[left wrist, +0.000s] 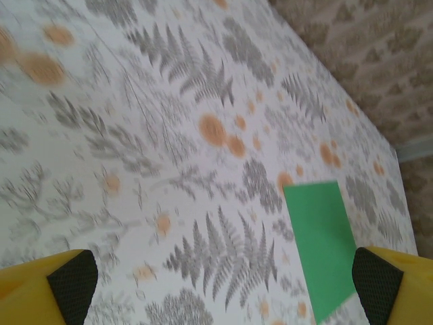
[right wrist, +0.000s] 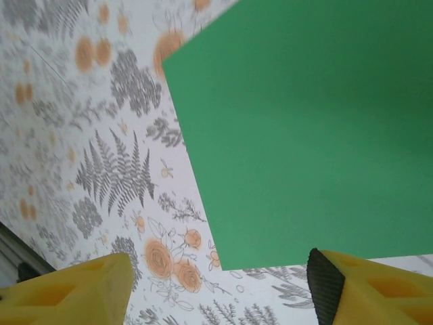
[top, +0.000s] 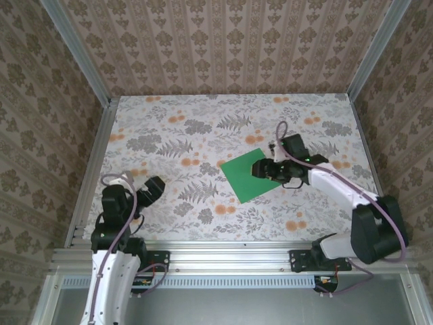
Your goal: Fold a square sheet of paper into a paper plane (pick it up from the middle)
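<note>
The square sheet of paper (top: 245, 177) is bright green and lies flat on the floral tabletop, right of centre. My right gripper (top: 266, 169) hovers low over its right-hand part. In the right wrist view the sheet (right wrist: 304, 122) spreads ahead of the right gripper (right wrist: 216, 291), whose yellow fingers stand apart with one corner of the sheet between them and nothing gripped. My left gripper (top: 153, 189) is moving above the table near the front left, well away from the sheet. In the left wrist view it (left wrist: 223, 288) is wide open and empty, with the sheet (left wrist: 321, 244) off to its right.
The floral tabletop (top: 203, 135) is walled by patterned panels at the back and both sides. Aluminium rails (top: 88, 183) run along its edges. The arm bases sit on the near rail (top: 223, 256).
</note>
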### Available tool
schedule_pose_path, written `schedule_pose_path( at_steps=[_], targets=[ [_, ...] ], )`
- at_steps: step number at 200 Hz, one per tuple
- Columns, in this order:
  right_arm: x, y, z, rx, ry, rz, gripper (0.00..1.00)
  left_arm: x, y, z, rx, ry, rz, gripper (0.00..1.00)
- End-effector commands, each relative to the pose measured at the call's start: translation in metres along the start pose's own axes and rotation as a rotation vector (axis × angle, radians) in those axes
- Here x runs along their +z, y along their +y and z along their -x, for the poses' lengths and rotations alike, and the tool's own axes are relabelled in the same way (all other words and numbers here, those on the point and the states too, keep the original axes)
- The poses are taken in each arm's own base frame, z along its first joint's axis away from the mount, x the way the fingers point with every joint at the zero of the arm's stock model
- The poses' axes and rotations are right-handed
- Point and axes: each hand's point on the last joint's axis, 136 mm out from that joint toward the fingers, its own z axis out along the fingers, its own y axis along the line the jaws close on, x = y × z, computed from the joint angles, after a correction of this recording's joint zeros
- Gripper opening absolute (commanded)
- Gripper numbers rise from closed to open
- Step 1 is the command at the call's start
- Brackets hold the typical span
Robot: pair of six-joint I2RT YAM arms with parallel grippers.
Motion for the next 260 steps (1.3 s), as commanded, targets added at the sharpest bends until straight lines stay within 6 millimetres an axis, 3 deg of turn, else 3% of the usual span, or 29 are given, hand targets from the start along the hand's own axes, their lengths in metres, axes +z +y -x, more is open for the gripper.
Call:
schedule_pose_path(
  at_steps=[1,41,65,114,161,206,237,260],
  targets=[
    [0.012,-0.008,-0.011,-0.019,0.075,-0.090,0.69,0.003,0.008,-0.033,-0.041,0.105,0.009,1.00],
    [0.031,-0.015,-0.023,-0.047,0.137,-0.164,0.68,0.013,0.012,-0.056,0.015,0.182,0.038,1.00],
    [0.037,-0.027,-0.030,-0.032,0.155,-0.205,0.68,0.014,0.009,-0.056,0.042,0.195,0.042,1.00],
    [0.047,-0.026,-0.044,-0.044,0.188,-0.194,0.68,0.010,0.007,-0.051,0.062,0.174,0.044,1.00],
    [0.074,-0.018,-0.057,-0.026,0.235,-0.158,0.66,0.005,0.005,-0.051,0.063,0.181,0.040,1.00],
    [0.079,-0.030,-0.077,0.008,0.255,-0.275,0.63,0.007,-0.004,-0.054,0.081,0.211,0.005,1.00],
    [0.091,-0.010,-0.091,0.066,0.229,-0.229,0.62,0.021,-0.014,-0.062,0.103,0.295,0.000,1.00],
    [0.096,0.018,-0.089,0.028,0.206,-0.185,0.62,0.032,-0.026,-0.068,0.181,0.347,0.022,1.00]
  ],
)
